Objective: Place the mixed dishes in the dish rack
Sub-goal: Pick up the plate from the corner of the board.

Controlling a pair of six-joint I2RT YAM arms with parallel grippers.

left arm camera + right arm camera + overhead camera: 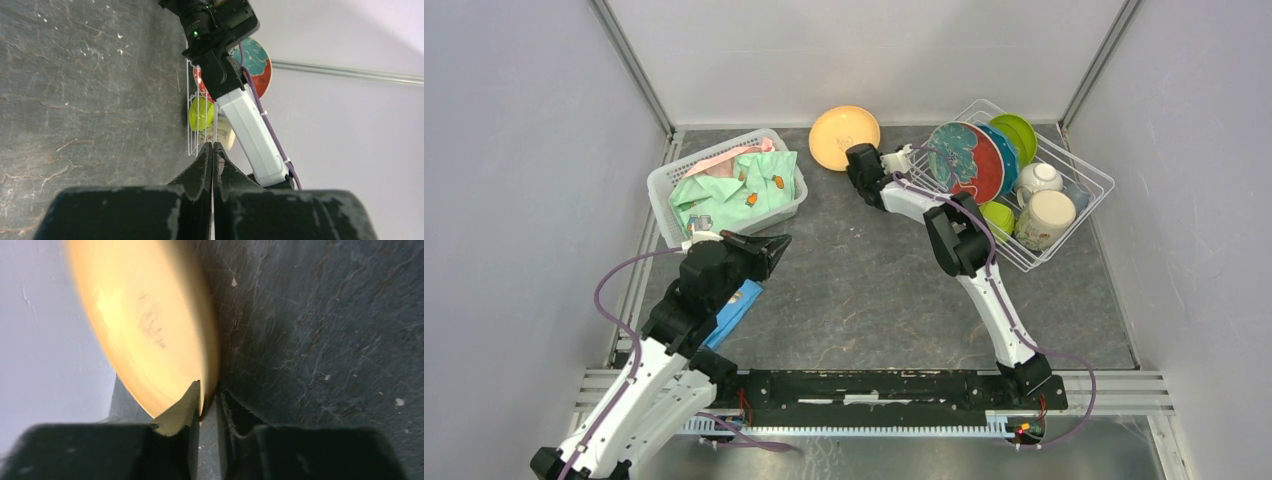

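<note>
The orange plate [844, 137] is held up off the table [864, 290] near the back wall, just left of the dish rack [1092, 176] and apart from it. It looks like glazed crockery, so I judge it stiff, moderately heavy for its thin edge, slick to the touch and liable to chip if knocked against wire. The rim is the only sensible place to take it, since the face gives a two-finger grip nothing to bite on (a deeper bite over the lip would resist swinging better than a tip pinch).

That is where the right gripper [855, 152] sits. In the right wrist view the right gripper [206, 397] straddles the near edge of the orange plate [145, 325], one finger over the glossy upper face and the other on the outside, and the jaws are pinched down to a narrow gap on the rim. The right arm reaches far forward and leftward across the table, elbow bent beside the rack, wrist turned toward the plate.

The rack already carries a red plate with a teal pattern [964, 160], a blue plate [1001, 143] and a lime-green plate [1016, 133] standing on edge, with a beige mug [1046, 218] and a white bowl [1037, 178] in front of them.

The left gripper [782, 241] hangs clenched and empty over the left of the table, beside the white basket [662, 186] of clothes and above a folded blue cloth [736, 308].
</note>
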